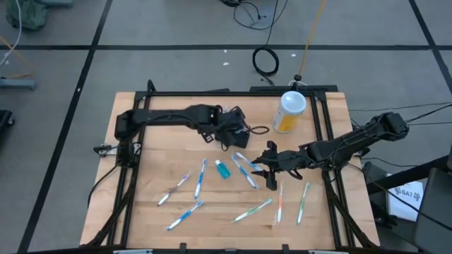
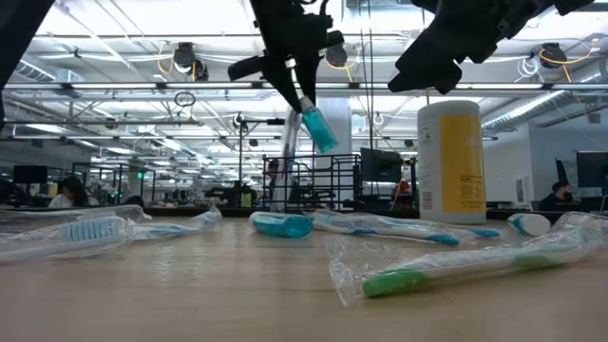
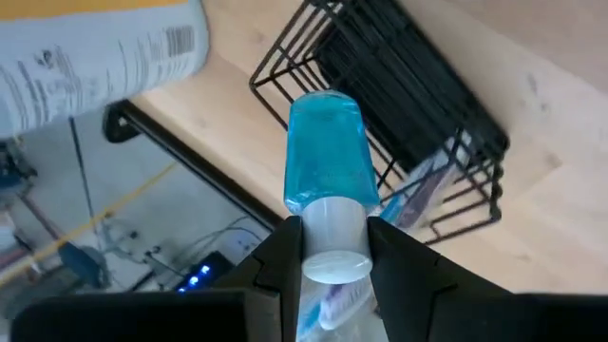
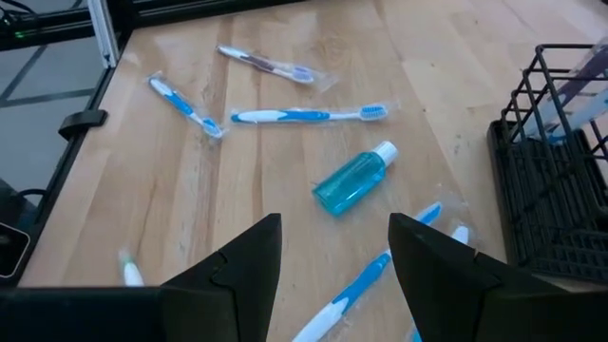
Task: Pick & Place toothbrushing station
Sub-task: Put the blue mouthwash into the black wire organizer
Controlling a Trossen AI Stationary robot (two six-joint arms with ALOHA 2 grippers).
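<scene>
High view: the left gripper sits over the black caddy near mid-table, the yellow bottle just to its right; the right gripper hangs spread above wrapped toothbrushes; a blue bottle lies on the wood. Low view: the left gripper holds a small blue bottle in the air, tilted, above the caddy at the far side. Left wrist view: the fingers clamp that bottle's white cap; the caddy lies beyond, a wrapped brush in it. Right wrist view: the jaws stand apart, holding nothing, over the lying bottle; the caddy is beside.
</scene>
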